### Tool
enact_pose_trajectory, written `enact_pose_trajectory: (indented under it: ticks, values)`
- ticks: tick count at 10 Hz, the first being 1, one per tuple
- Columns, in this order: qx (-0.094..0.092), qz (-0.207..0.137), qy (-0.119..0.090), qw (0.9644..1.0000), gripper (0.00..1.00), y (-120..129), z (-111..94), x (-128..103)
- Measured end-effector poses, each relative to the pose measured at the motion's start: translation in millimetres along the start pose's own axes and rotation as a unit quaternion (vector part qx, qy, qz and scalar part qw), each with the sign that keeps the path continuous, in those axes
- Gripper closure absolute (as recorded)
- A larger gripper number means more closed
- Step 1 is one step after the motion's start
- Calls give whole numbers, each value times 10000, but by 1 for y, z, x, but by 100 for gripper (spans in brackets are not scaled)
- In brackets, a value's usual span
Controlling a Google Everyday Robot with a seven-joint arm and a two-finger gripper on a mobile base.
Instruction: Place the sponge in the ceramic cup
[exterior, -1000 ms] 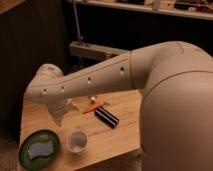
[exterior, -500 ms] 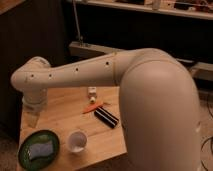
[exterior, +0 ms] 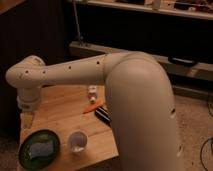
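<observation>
The pale blue-grey sponge (exterior: 41, 149) lies flat on a round green plate (exterior: 26, 154) at the table's front left corner. Just to the right of the plate the small white ceramic cup (exterior: 77, 141) stands upright with nothing in it. My arm reaches across the view from the right, and its wrist hangs over the table's left edge. The gripper (exterior: 26, 120) points down there, open and holding nothing. It is behind and above the plate, to the left of the cup.
On the wooden table (exterior: 60, 107), a black ridged block (exterior: 103, 114) lies behind and right of the cup, beside a small orange item (exterior: 91, 107). A small white object (exterior: 92, 91) stands further back. Dark shelving runs behind the table.
My arm has swung to the left. The wrist and gripper went from above the table's middle to its left edge. Sponge, cup and plate have stayed put.
</observation>
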Motion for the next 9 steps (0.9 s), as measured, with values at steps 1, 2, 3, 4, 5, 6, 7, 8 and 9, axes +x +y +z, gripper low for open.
enact_pose_trajectory:
  ticks: [1, 2, 3, 4, 5, 6, 7, 8, 9]
  values:
    - [-78, -495, 190, 9986, 35, 13, 10, 8]
    - [-149, -987, 307, 9945, 35, 26, 18, 12]
    - [-187, -1472, 394, 9882, 35, 36, 23, 19]
    - [-233, -1786, 477, 9825, 35, 43, 28, 25]
    - [-264, -2008, 508, 9780, 35, 49, 30, 27]
    - [-271, -2065, 518, 9767, 35, 50, 31, 28]
    - [-257, -2061, 551, 9766, 35, 48, 31, 27]
    - [-231, -2125, 658, 9747, 35, 52, 37, 24]
    - [-225, -2187, 726, 9728, 35, 57, 45, 23]
